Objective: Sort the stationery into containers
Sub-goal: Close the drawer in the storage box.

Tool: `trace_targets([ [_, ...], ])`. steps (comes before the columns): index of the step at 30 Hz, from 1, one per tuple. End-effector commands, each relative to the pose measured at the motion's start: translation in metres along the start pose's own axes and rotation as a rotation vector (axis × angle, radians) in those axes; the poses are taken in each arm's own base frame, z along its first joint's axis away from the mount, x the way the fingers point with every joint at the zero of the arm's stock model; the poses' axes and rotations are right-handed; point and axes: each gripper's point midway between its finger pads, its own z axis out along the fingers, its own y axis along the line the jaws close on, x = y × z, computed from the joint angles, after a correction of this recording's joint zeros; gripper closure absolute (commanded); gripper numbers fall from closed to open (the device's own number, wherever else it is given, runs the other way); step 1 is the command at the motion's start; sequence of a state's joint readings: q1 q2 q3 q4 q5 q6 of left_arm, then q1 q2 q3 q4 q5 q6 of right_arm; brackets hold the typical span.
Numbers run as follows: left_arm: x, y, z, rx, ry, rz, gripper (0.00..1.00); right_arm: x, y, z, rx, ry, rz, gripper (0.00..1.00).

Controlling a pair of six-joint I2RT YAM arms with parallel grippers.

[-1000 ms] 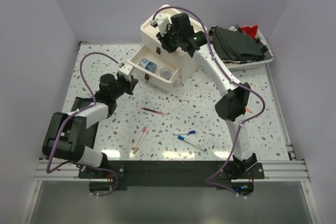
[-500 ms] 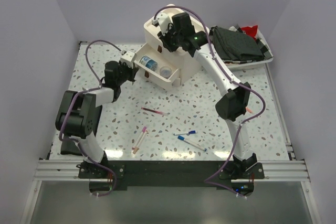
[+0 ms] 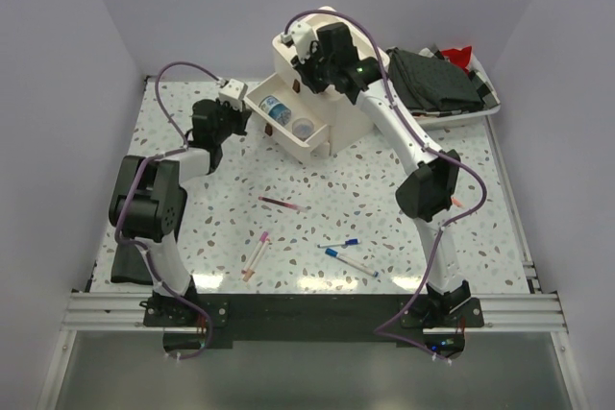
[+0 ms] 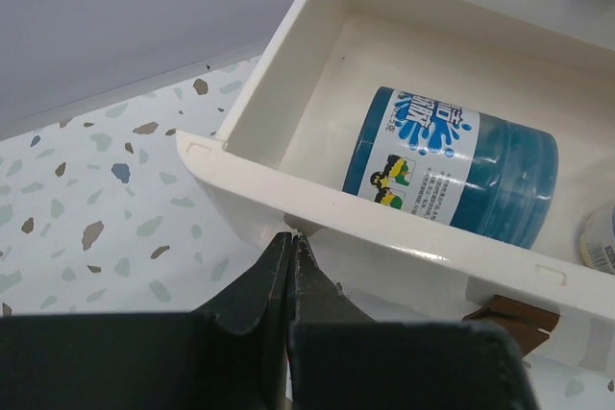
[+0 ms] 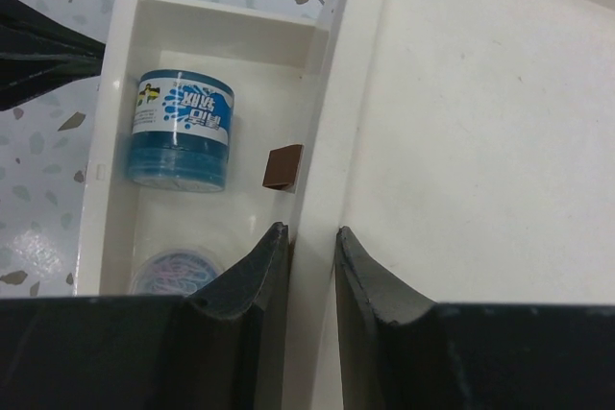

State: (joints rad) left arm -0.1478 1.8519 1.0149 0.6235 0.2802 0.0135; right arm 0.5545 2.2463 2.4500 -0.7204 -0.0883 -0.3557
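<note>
While the overhead camera looks down, my left gripper sits at the left corner of the open drawer, which juts from the foot of the cream cabinet; my right gripper rests on the cabinet's top front edge; a blue jar and a small clear tub lie inside the drawer; on the speckled table, well apart from the cabinet, lie a maroon pen, a pink pen, a short blue-capped pen and a longer blue-capped pen; a white tray of dark cloths stands to the cabinet's right.

From my left wrist, my left gripper is clenched with nothing between the fingers, its tips touching the drawer's front wall near the left corner; the blue jar lies on its side within; a brown handle shows lower right.

From my right wrist, my right gripper straddles the cabinet's upper front edge, grasping that ridge; below, the drawer holds the blue jar with the clear tub just beside it.
</note>
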Motion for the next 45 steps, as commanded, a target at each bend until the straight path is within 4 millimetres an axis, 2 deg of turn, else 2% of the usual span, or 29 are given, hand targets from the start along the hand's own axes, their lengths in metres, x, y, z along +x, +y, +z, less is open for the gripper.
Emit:
trace_targets([
  [1, -0.065, -0.012, 0.019, 0.06, -0.199, 0.017, 1.0, -0.012, 0.043, -0.028, -0.15, -0.001, -0.024, 1.0],
  [3, -0.066, -0.013, 0.02, 0.063, -0.199, 0.016, 1.0, -0.014, 0.039, -0.028, -0.128, -0.005, -0.023, 1.0],
  [5, -0.067, -0.014, 0.019, 0.065, -0.198, 0.014, 1.0, -0.023, 0.023, -0.029, -0.043, -0.026, -0.013, 0.97],
  [6, -0.065, -0.014, 0.018, 0.066, -0.189, 0.011, 1.0, -0.029, 0.017, -0.032, -0.012, -0.038, -0.013, 0.73],
  [7, -0.066, -0.015, 0.016, 0.067, -0.189, 0.013, 1.0, -0.034, 0.008, -0.035, 0.026, -0.052, -0.011, 0.62],
  [9, -0.064, -0.017, 0.014, 0.074, -0.176, 0.017, 1.0, -0.06, -0.017, -0.049, 0.133, -0.127, 0.004, 0.48],
  [10, -0.064, -0.018, 0.011, 0.076, -0.173, 0.018, 1.0, -0.067, -0.03, -0.056, 0.175, -0.154, 0.03, 0.47],
  [11, -0.063, -0.018, 0.009, 0.074, -0.169, 0.024, 1.0, -0.083, -0.048, -0.067, 0.248, -0.21, 0.047, 0.47],
  [14, -0.063, -0.018, 0.002, 0.073, -0.158, 0.023, 1.0, -0.1, -0.091, -0.085, 0.39, -0.294, 0.106, 0.43],
  [16, -0.063, -0.019, -0.002, 0.072, -0.152, 0.026, 1.0, -0.097, -0.116, -0.088, 0.439, -0.319, 0.132, 0.39],
  [17, -0.062, -0.02, -0.004, 0.076, -0.143, 0.027, 1.0, -0.093, -0.124, -0.08, 0.463, -0.338, 0.139, 0.34],
  [20, -0.06, -0.019, -0.009, 0.072, -0.13, 0.025, 1.0, -0.084, -0.15, -0.077, 0.548, -0.349, 0.141, 0.31],
  [22, -0.059, -0.017, -0.013, 0.061, -0.123, 0.022, 1.0, -0.069, -0.173, -0.07, 0.616, -0.33, 0.151, 0.3],
  [23, -0.055, -0.016, -0.015, 0.059, -0.11, 0.017, 1.0, -0.068, -0.183, -0.07, 0.64, -0.347, 0.154, 0.3],
  [24, -0.055, -0.016, -0.017, 0.061, -0.105, 0.016, 1.0, -0.058, -0.201, -0.071, 0.682, -0.34, 0.163, 0.3],
  [25, -0.054, -0.016, -0.017, 0.064, -0.1, 0.014, 1.0, -0.046, -0.209, -0.058, 0.697, -0.323, 0.168, 0.3],
  [26, -0.051, -0.016, -0.018, 0.065, -0.088, 0.01, 1.0, -0.05, -0.223, -0.063, 0.732, -0.36, 0.178, 0.32],
  [27, -0.052, -0.016, -0.018, 0.069, -0.087, 0.009, 1.0, -0.044, -0.239, -0.066, 0.752, -0.377, 0.204, 0.33],
  [28, -0.05, -0.015, -0.018, 0.068, -0.077, 0.006, 1.0, -0.041, -0.247, -0.059, 0.75, -0.391, 0.213, 0.35],
  [29, -0.052, -0.014, -0.018, 0.069, -0.078, 0.033, 1.0, -0.04, -0.256, -0.062, 0.76, -0.406, 0.222, 0.35],
  [30, -0.052, -0.013, -0.018, 0.068, -0.073, 0.033, 1.0, -0.038, -0.259, -0.059, 0.755, -0.411, 0.221, 0.35],
  [34, -0.052, -0.012, -0.019, 0.062, -0.059, 0.033, 1.0, -0.036, -0.248, -0.042, 0.633, -0.419, 0.219, 0.27],
  [37, -0.05, -0.012, -0.017, 0.064, -0.049, 0.034, 1.0, -0.026, -0.236, -0.03, 0.557, -0.385, 0.235, 0.26],
  [39, -0.048, -0.012, -0.016, 0.068, -0.045, 0.033, 1.0, -0.024, -0.233, -0.03, 0.541, -0.384, 0.263, 0.27],
  [42, -0.045, -0.012, -0.014, 0.071, -0.037, 0.026, 1.0, -0.035, -0.244, -0.049, 0.571, -0.43, 0.311, 0.3],
  [45, -0.043, -0.013, -0.012, 0.08, -0.029, 0.018, 1.0, -0.066, -0.242, -0.073, 0.528, -0.526, 0.303, 0.29],
])
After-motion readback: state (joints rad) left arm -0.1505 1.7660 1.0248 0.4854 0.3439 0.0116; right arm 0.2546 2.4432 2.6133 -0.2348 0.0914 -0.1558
